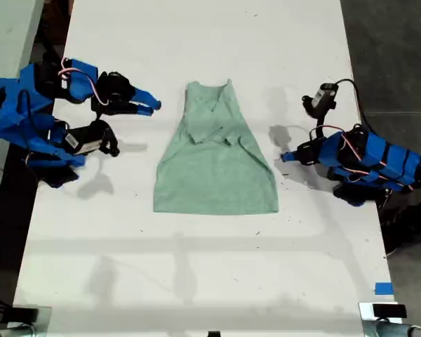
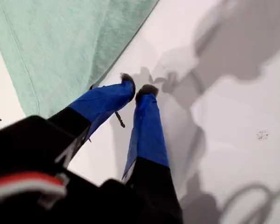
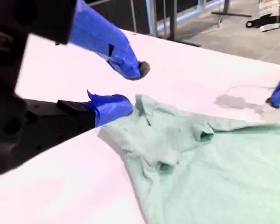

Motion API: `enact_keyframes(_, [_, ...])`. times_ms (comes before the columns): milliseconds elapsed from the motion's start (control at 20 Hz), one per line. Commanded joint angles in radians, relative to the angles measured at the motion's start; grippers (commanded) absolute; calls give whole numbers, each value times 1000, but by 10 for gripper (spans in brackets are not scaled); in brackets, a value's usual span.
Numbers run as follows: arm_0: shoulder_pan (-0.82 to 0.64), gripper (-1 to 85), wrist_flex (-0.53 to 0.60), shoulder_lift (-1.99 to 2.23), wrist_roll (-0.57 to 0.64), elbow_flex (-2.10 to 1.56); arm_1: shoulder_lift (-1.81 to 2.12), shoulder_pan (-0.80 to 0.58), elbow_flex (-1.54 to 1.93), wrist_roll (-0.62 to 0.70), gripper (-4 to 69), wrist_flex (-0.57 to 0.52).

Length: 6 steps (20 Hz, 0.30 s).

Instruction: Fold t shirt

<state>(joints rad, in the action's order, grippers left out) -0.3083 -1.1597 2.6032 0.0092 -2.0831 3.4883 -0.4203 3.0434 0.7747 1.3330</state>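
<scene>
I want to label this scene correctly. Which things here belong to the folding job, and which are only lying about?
Belong to the job:
- t shirt, sleeves already folded in
- my first gripper, shut, beside the shirt
- my second gripper, open, by the collar end
- white table, the work surface

Lying about:
- blue tape piece near the table's edge

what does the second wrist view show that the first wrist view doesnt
Only the second wrist view: my second gripper, jaws apart beside the t shirt's collar end, its sleeves folded in, and floor past the table edge. Only the first wrist view: my first gripper, tips nearly together over bare table beside the shirt's edge. Both: mint cloth and white tabletop.
</scene>
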Motion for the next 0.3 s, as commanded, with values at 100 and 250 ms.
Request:
enact_keyframes(100, [46,67,216,558,-127,-698,15,-8,63,14,42,3])
enact_keyframes(250, [28,64,172,973,-127,-963,15,-8,63,14,42,3])
